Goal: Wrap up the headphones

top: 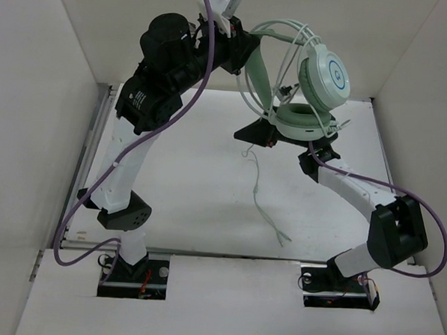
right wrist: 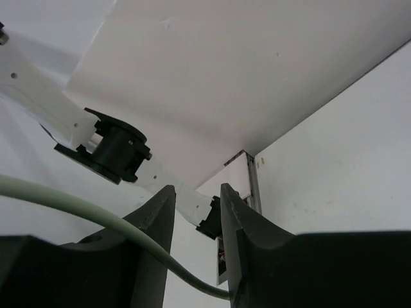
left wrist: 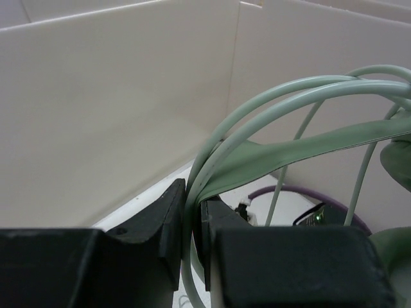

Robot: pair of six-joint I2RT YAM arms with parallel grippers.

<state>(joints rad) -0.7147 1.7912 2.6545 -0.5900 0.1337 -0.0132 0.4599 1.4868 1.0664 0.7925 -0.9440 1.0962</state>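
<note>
The headphones [top: 318, 82] hang in the air over the desk's far edge, right of middle. A few turns of cord [top: 256, 193] seem looped around the headband, but a long tail dangles to mid-desk [top: 184, 210], so wrapping looks partly done. The left gripper [left wrist: 192, 205], raised high, clamps the headband. The right gripper [right wrist: 196, 199] sits beneath the earcups with the cord crossing its narrow gap; I cannot tell whether it is pinched.

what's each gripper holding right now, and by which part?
The left gripper clamps the headphones by the headband. The cord passes between the fingers of the right gripper; whether it is gripped cannot be told.
</note>
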